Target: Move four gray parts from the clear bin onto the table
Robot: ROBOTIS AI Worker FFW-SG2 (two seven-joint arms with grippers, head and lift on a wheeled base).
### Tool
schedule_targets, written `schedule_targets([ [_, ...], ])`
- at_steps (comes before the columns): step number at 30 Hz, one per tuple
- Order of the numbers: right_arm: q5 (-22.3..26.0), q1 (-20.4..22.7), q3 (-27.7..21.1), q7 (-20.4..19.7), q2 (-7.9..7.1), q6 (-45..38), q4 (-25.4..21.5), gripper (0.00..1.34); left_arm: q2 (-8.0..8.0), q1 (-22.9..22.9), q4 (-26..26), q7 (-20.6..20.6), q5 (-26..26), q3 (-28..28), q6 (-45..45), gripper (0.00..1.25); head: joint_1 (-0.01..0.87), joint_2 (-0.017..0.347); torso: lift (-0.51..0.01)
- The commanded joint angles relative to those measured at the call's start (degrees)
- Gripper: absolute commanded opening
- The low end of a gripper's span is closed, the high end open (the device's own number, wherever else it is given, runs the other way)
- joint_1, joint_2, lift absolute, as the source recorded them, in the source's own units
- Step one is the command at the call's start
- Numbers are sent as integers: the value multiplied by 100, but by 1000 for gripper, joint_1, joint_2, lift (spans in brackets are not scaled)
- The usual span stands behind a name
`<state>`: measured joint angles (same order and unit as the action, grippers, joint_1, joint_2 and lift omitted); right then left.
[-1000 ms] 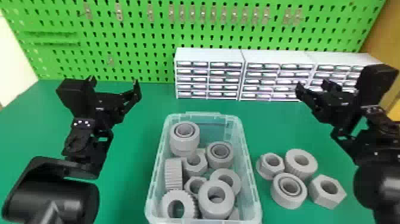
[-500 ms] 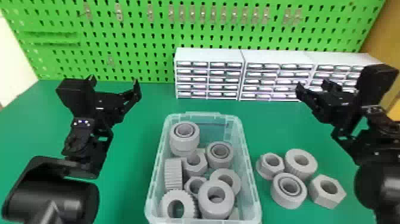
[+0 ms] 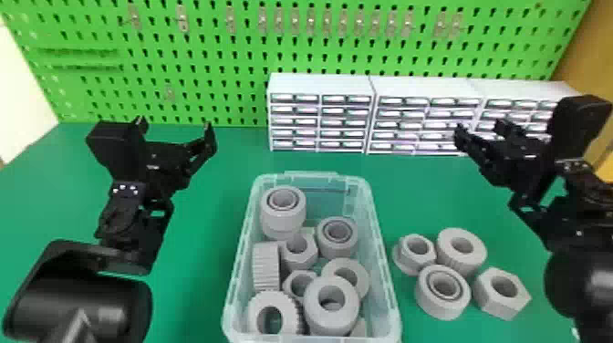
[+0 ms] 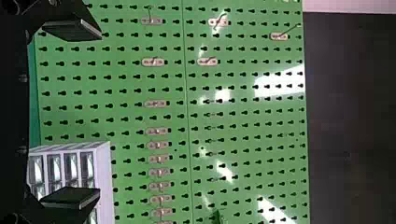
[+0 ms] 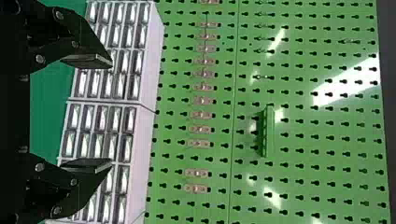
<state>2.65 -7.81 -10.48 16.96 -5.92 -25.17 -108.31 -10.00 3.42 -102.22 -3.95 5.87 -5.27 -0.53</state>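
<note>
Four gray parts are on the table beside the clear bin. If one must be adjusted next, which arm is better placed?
Probably right: these gray parts lie on that side of the clear bin, and the right gripper is open and empty. The left gripper, also open, is across the bin.

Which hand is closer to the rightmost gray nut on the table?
Right. The right hand is raised beyond the nut, on the same side of the clear bin; the left hand is raised off to the bin's left.

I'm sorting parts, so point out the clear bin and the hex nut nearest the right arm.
Clear bin [image 3: 382,255]: head view, on its right-hand rim.
Hex nut [image 3: 497,308]: head view, body below its hole.
</note>
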Motion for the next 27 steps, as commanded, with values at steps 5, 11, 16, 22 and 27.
schedule_targets([
  [5, -1, -19, 73, 0, -6, -23, -6, 828, 7, -8, 0, -1, 64, 18, 0, 1140, 678, 34, -50],
  [11, -19, -19, 108, 0, -6, -49, -6, 828, 42, -17, 0, -1, 55, 53, 0, 1140, 678, 34, -50],
  [16, -36, -28, 143, 0, -6, -84, -6, 828, 42, -35, 0, -1, 46, 62, 0, 1140, 678, 34, -50],
  [22, -45, -19, 152, 0, 21, -93, -6, 828, 42, -35, 0, -1, 37, 62, 0, 1140, 678, 34, -50],
  [27, -27, -2, 134, 0, 3, -93, -24, 828, 42, -35, 0, -1, 28, 62, 0, 1140, 678, 34, -50],
])
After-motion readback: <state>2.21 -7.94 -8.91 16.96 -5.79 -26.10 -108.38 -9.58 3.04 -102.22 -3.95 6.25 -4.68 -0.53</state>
